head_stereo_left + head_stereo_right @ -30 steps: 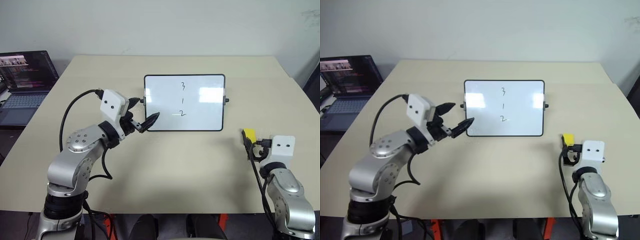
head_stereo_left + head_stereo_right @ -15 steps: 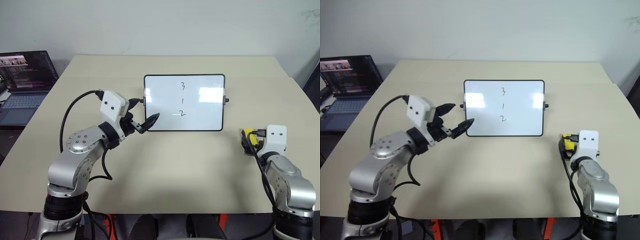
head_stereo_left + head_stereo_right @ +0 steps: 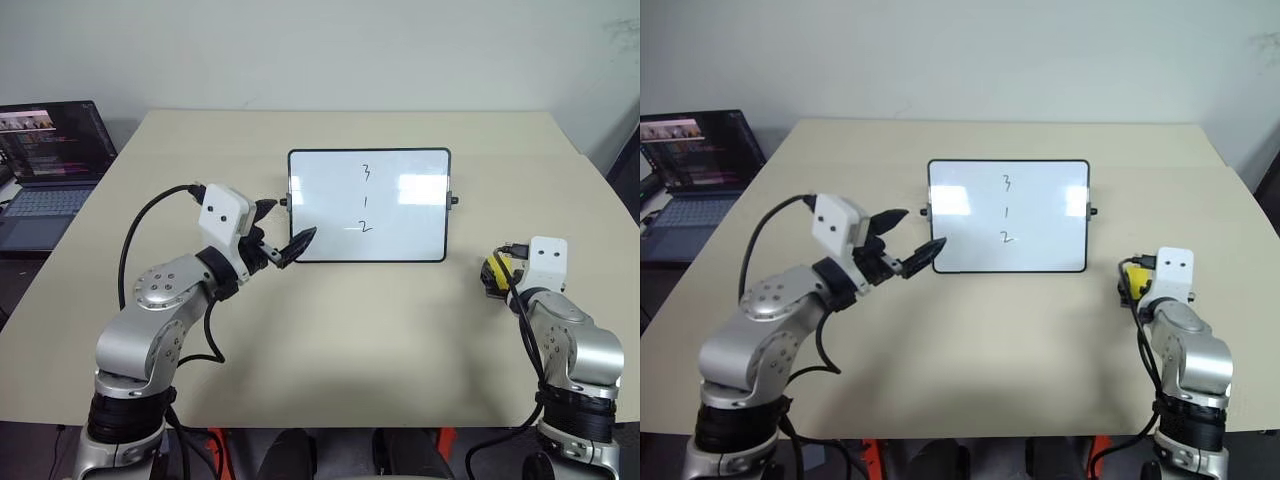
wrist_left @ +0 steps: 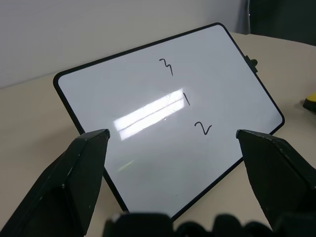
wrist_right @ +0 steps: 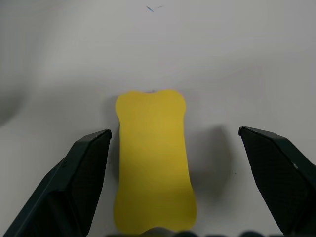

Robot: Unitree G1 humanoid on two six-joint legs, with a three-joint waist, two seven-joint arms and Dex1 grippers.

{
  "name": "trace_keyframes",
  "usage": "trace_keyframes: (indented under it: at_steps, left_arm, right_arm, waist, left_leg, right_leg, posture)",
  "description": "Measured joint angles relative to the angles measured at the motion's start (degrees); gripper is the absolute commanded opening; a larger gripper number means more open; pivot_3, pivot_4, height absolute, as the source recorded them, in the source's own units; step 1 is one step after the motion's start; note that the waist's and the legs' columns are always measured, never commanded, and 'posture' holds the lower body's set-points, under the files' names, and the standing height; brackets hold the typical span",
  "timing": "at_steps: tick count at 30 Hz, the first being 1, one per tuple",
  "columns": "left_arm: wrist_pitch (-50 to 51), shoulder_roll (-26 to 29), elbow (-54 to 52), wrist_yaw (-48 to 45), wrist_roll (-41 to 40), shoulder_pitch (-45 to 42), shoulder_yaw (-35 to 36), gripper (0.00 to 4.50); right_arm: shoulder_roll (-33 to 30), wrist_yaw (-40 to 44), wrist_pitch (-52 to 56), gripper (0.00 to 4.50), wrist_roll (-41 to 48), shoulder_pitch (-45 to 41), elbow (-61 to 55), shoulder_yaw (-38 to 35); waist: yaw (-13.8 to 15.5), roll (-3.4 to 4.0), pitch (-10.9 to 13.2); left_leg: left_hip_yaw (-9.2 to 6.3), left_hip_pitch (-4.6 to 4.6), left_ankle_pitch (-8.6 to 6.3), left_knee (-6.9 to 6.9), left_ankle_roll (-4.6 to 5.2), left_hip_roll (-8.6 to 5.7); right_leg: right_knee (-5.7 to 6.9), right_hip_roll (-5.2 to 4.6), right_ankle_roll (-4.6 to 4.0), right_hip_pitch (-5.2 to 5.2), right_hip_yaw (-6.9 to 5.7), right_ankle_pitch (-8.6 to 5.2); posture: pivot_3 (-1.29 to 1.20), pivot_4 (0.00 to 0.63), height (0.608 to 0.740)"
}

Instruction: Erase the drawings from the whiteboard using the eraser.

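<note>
The whiteboard (image 3: 400,215) stands tilted at the middle of the table, black-framed, with the drawings (image 3: 365,201) "3", "1" and "2" in a column. My left gripper (image 3: 288,225) is open and level, held at the board's lower left corner; in the left wrist view its fingertips (image 4: 94,140) frame the board (image 4: 138,89). The eraser (image 5: 153,158), a yellow block, lies flat on the table at the right. My right gripper (image 5: 174,132) is open and tipped down over it, one finger on either side, neither touching.
An open laptop (image 3: 55,160) sits on a separate surface off the table's left edge. The beige table (image 3: 340,330) is bare in front of the board. The eraser (image 3: 494,272) lies well in from the table's right edge.
My right gripper has moved forward and tipped down, so the eraser now lies between its open fingers. The left arm and the board have stayed put.
</note>
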Motion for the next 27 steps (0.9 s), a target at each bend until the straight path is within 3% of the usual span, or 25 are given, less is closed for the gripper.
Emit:
trace_keyframes:
  at_steps: [3,6,13,27]
  left_arm:
    - [0.00,0.04,-0.03,0.07,-0.03,0.00,0.00,4.50]
    - [0.00,0.09,-0.03,0.06,-0.04,0.00,0.00,4.50]
    - [0.00,0.12,-0.03,0.07,-0.04,-0.02,-0.03,4.50]
    - [0.05,0.14,-0.40,0.27,-0.04,-0.02,-0.05,4.50]
  right_arm:
    - [0.23,-0.24,0.03,4.46,0.00,-0.02,0.46,0.03]
    - [0.71,-0.77,0.27,3.88,0.03,-0.19,0.46,0.04]
    - [2.01,-1.11,0.51,1.46,0.06,-0.47,0.15,0.18]
    - [-0.02,-0.67,0.61,1.41,-0.13,-0.83,-0.01,1.43]
  waist:
    - [0.00,0.00,0.00]
    - [-0.01,0.00,0.00]
    - [-0.01,0.00,0.00]
    - [-0.01,0.01,0.01]
  left_leg:
    - [0.00,0.00,0.00,0.00,0.00,0.00]
    - [0.00,0.00,0.00,0.00,0.00,0.00]
    - [0.00,0.00,0.00,0.00,0.00,0.00]
    - [0.01,0.00,0.00,0.00,0.00,0.00]
  right_leg:
    - [0.00,0.00,0.00,0.00,0.00,0.00]
    - [0.01,0.00,0.00,0.00,0.00,0.00]
    - [0.00,0.00,0.00,0.00,0.00,0.00]
    - [-0.01,0.00,0.00,-0.01,0.01,0.00]
  posture:
    - [0.00,0.150,0.740]
    - [0.00,0.150,0.740]
    - [0.00,0.150,0.740]
    - [0.00,0.150,0.740]
